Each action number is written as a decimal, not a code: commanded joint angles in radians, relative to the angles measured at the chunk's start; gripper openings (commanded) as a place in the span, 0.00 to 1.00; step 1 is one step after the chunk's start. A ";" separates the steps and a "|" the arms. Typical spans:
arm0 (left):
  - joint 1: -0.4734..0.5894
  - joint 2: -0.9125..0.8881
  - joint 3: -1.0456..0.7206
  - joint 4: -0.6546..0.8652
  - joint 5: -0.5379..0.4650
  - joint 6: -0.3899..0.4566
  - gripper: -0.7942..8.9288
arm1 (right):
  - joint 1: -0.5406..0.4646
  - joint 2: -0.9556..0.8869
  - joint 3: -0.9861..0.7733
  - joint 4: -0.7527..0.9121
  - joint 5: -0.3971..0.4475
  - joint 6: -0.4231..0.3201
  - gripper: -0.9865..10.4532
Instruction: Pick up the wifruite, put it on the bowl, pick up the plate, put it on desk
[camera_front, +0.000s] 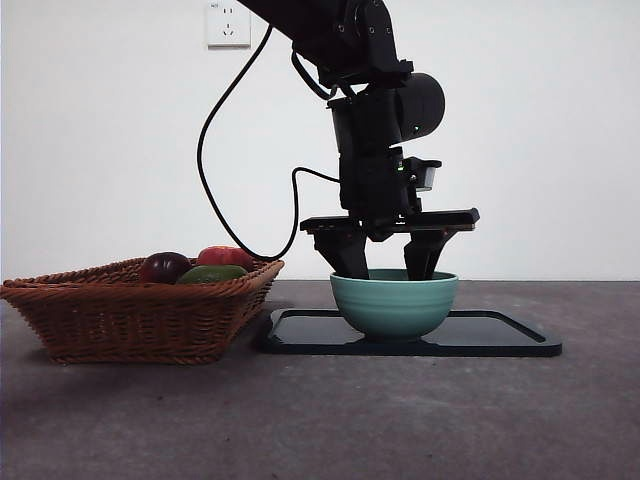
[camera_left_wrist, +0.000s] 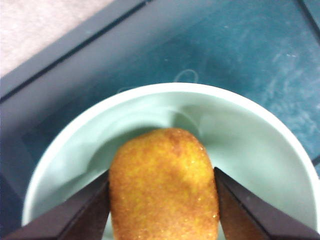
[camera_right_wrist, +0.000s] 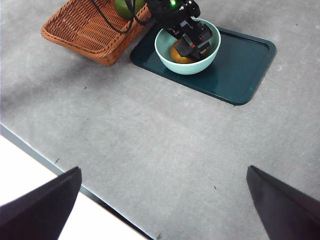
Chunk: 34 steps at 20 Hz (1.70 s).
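Observation:
The orange-brown wifruite is inside the mint-green bowl, held between the two jaws of my left gripper, which reaches down into the bowl from above. The jaws press both sides of the fruit. The right wrist view shows the bowl with the fruit and the left gripper in it. The bowl stands on a dark teal plate, which lies on the grey desk. My right gripper is open and empty, high above the desk's near part.
A wicker basket stands left of the plate, close to its corner, with a dark purple fruit, a red fruit and a green fruit. A black cable hangs from the arm behind the basket. The desk edge is near.

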<state>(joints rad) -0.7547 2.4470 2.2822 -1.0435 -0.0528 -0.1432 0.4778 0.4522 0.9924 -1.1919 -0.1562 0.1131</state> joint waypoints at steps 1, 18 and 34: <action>0.003 0.036 0.030 0.004 -0.004 0.020 0.37 | 0.007 0.002 0.008 0.010 0.000 0.014 0.59; 0.012 0.012 0.533 -0.396 0.002 0.014 0.37 | 0.007 0.002 0.008 0.034 0.000 0.010 0.59; 0.009 -0.522 0.176 -0.428 0.007 0.002 0.37 | 0.007 0.002 0.008 0.047 0.000 0.010 0.59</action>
<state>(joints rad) -0.7368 1.9190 2.4332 -1.4227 -0.0467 -0.1402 0.4778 0.4522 0.9924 -1.1549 -0.1562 0.1131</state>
